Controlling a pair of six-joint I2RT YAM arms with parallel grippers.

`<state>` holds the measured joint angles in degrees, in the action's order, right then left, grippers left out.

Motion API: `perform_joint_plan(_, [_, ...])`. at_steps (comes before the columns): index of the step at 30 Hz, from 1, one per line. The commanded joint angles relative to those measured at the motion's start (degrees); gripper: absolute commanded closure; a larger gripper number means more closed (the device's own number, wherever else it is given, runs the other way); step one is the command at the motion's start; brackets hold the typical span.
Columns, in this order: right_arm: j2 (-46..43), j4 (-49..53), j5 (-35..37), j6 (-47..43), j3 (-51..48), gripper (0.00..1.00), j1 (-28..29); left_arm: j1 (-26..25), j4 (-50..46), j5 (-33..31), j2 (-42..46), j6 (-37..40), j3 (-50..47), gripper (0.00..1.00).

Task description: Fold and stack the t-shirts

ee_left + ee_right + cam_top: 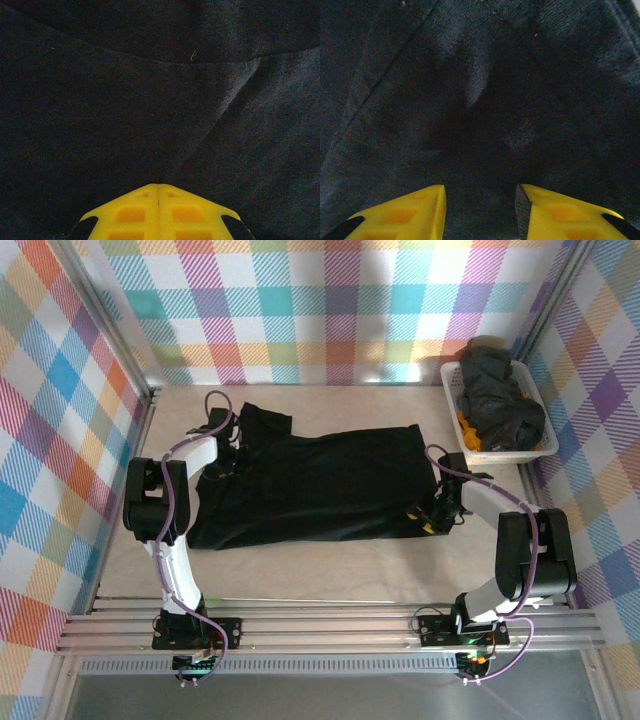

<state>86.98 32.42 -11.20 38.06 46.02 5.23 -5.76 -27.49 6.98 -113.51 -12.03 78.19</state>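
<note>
Left wrist: t-shirt (pixel 125 110) seemingly pinched between closed fingers (pixel 130 216).

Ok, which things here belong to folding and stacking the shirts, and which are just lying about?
Job:
spread black t-shirt
crumpled black t-shirts
left end effector, shut on the spread one
right end effector, open

Lying about:
white basket holding the crumpled ones
small orange item in it
</note>
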Motion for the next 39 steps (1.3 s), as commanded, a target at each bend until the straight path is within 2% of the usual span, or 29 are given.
perform_joint_plan(1, [0.03, 0.38, -0.15, -0.31, 0.74, 0.58, -0.24, -0.92, -2.03, -2.34, 3.32, 0.64, 0.89, 1.0])
perform_joint_plan(12, [0.03, 0.8, 0.08, -0.18, 0.86, 0.58, -0.31, -3.53, -5.05, -3.42, 7.09, 0.43, 5.62, 1.0])
perform_joint_plan(23, [0.05, 1.07, -0.75, -0.29, 0.91, 0.57, -0.32, -3.73, -9.6, -7.42, 2.15, 0.54, 9.87, 1.0])
perform_joint_plan(24, [-0.13, 1.12, -0.75, -0.29, 0.91, 0.57, -0.32, -3.73, -10.2, -8.57, 1.76, 0.36, 10.01, 0.96])
perform_joint_plan(27, [-1.24, 1.48, -0.18, -0.62, 1.22, 0.56, -0.31, -3.76, -12.23, -14.13, 2.06, -1.55, 10.06, 0.51])
perform_joint_plan(28, [-1.84, 1.66, 0.11, -0.97, 1.42, 0.56, -0.31, -3.82, -12.51, -15.4, 3.13, -2.24, 9.76, 0.44])
perform_joint_plan(29, [-2.5, 1.93, 0.49, -1.37, 1.61, 0.55, -0.36, -3.9, -12.42, -15.53, 4.69, -2.94, 9.15, 0.43])
perform_joint_plan(32, [-4.83, 2.95, 1.8, -2.84, 2.63, 0.56, 0.02, -5.11, -12.35, -12.76, 9.77, -6.87, 7.1, 0.46])
perform_joint_plan(35, [-7.76, 1.87, 0.35, -5.53, 3.79, 0.54, 1.2, -10.16, -10.78, -9.32, 11.97, -8.09, 5.42, 0.54])
perform_joint_plan(37, [-9.88, -1.25, -3.3, -7.49, 4.09, 0.51, 2.89, -14.16, -10.41, -8.18, 10.4, -7.18, 5.8, 0.61])
perform_joint_plan(39, [-12.43, -7.36, -10.39, -8.14, 2.71, 0.49, 3.83, -17.75, -11.78, -10.13, 6.95, -6.05, 7.36, 0.7])
